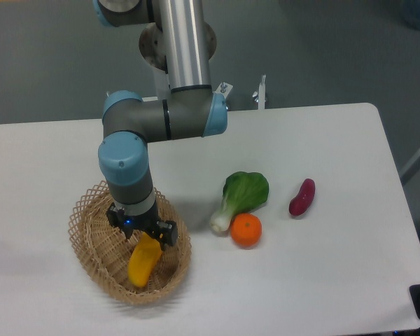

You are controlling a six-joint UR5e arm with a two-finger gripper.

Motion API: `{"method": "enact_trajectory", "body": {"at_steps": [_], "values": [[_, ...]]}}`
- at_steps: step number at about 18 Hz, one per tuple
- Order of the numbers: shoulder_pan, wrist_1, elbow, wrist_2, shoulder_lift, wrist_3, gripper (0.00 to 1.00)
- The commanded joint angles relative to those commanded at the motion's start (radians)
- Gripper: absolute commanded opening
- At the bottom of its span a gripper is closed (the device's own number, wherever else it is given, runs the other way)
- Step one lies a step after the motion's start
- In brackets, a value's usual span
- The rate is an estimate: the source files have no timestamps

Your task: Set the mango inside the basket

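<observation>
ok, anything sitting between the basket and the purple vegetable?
Yes. In the fixed camera view a bok choy and an orange lie between the basket and the purple vegetable.

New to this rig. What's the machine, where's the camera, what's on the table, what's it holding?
It is a single jointed robot arm, and its gripper has two fingers. One fixed camera looks down at the white table from the front. On the table are a wicker basket, a green leafy vegetable, a small orange and a purple-red oblong vegetable. The gripper is down inside the basket, right at the upper end of the yellow mango, which lies within the rim. Whether the fingers grip it cannot be told from this view.
</observation>
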Motion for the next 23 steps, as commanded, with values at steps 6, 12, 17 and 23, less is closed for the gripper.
{"method": "enact_trajectory", "body": {"at_steps": [6,12,17,23], "values": [[0.058,-0.003,0.047,0.089,0.040,0.017,1.00],[0.146,-0.021,0.051,0.084,0.120,0.119,1.00],[0.195,-0.034,0.048,0.081,0.161,0.262,1.00],[0.245,-0.035,0.061,0.049,0.170,0.284,1.00]]}}
